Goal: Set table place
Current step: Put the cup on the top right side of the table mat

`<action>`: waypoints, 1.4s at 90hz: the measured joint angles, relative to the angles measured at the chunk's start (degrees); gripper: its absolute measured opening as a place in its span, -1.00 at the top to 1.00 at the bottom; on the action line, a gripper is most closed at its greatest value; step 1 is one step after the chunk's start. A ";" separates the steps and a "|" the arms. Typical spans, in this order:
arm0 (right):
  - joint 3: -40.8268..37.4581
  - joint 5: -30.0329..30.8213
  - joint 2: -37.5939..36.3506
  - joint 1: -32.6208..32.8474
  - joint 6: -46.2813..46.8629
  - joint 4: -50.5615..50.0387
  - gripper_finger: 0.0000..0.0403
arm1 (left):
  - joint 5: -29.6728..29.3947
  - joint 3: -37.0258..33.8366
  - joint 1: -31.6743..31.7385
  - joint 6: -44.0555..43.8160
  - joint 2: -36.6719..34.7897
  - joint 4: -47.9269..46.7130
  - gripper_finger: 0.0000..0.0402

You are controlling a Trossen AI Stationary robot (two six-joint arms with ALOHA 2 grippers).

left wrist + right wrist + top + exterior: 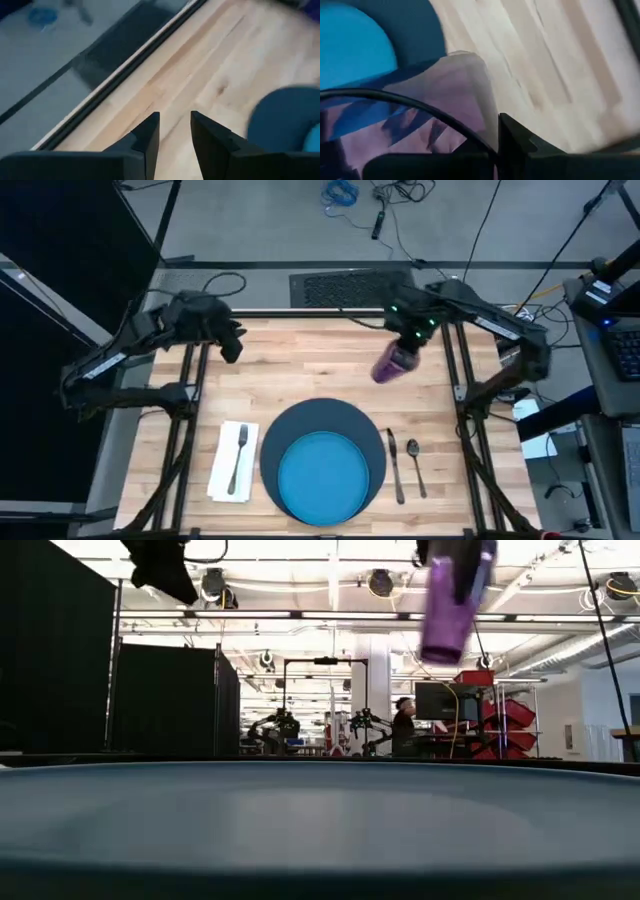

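On the table [300, 370] lies the place: a dark blue round mat [290, 430] under a bright blue plate [325, 475], and left of it a white napkin [226, 470] with a fork [240, 455] on top. A knife [395, 465] and a spoon [415, 465] lie right of the mat. My right gripper [408, 345] hangs over the far right of the table, shut on a purple cup [390, 365]. My left gripper [232, 345] hovers over the far left corner, open by a narrow gap [175, 132] with nothing in it. My right gripper holds the purple cup by its upper end [452, 560], coming at it from above. One finger [520, 145] lies against the cup's wall [470, 100]; the cup hides the other finger. The cup hangs tilted below the fingers, lifted well clear of the table.
Bare wood stretches across the far half of the table between the two arms. A black frame rail [300, 315] runs along the far edge, with a dark grille [340, 285] and cables on the floor beyond. Behind the table, the room holds a distant person [403, 725] at a desk.
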 joint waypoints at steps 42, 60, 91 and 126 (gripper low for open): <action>-28.71 -4.37 -8.22 -1.09 -0.41 18.73 1.00 | 14.68 -24.68 -11.61 -3.40 -2.97 43.37 0.53; -30.65 -4.35 -8.25 0.27 0.14 22.04 1.00 | 10.24 -28.04 -14.12 -3.73 -0.30 50.09 0.53; -31.92 -4.35 -6.86 4.41 2.89 24.70 1.00 | 6.47 -28.11 -17.50 -1.28 7.32 54.60 0.53; -31.94 -4.25 -6.07 4.52 4.53 24.22 1.00 | 4.45 -28.08 -19.35 -0.14 9.14 59.33 0.53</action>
